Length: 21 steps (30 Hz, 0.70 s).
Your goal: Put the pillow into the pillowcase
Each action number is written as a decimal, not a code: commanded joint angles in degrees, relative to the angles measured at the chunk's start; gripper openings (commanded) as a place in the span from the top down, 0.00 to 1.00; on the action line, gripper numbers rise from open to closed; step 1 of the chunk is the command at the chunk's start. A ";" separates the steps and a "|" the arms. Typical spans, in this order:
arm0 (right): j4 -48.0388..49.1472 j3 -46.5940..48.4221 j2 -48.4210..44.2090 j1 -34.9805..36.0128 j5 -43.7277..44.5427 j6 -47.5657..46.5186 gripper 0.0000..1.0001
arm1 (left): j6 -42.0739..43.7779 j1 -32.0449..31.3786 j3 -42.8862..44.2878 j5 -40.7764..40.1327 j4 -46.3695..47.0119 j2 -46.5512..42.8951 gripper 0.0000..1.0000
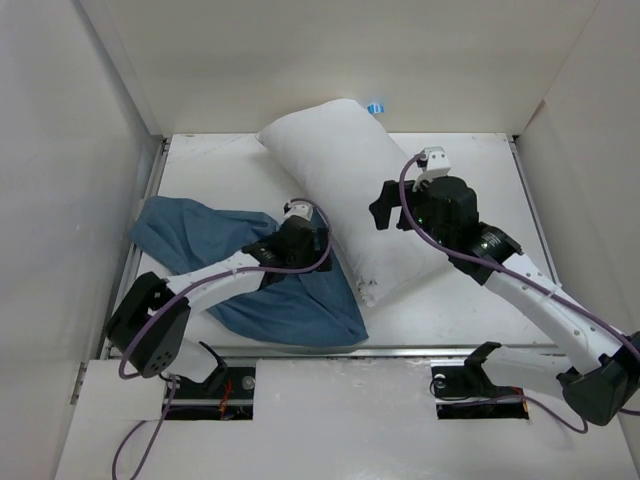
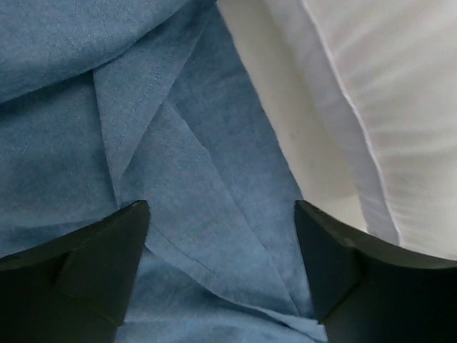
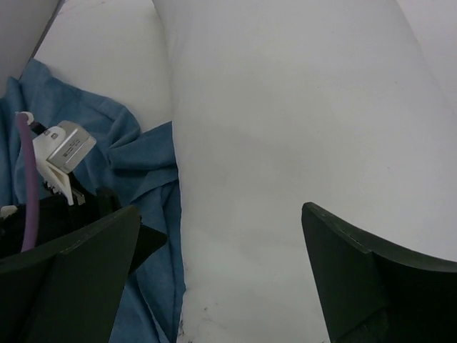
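White pillow [image 1: 345,190] lying diagonally, pillowcase [image 1: 200,235] crumpled alongside, left gripper [image 2: 221,214] spread above pillowcase, right gripper [image 3: 220,214] spread above pillow

surf: white table [image 1: 480,170] | on it: white pillow [image 1: 335,175] diag ctr | blue pillowcase [image 1: 290,310] crumpled L, touching pillow

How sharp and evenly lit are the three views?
Top external: soft, even light; the white pillow barely stands out from the table. Left wrist: the pillowcase folds are sharp, the dark fingers slightly soft. Right wrist: pillow bright, almost featureless.
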 commanded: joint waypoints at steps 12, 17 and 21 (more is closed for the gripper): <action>2.27 -1.22 -0.91 0.64 3.14 -1.67 0.00 | -8.25 -0.32 3.46 -8.10 -9.38 0.26 0.35; 2.27 1.41 3.83 1.17 1.74 -2.82 0.00 | -9.04 -0.32 2.14 -10.57 -10.34 1.39 0.35; 1.39 2.12 5.86 1.70 1.74 -3.43 0.00 | -9.04 -0.32 3.37 -11.89 -9.92 4.73 0.37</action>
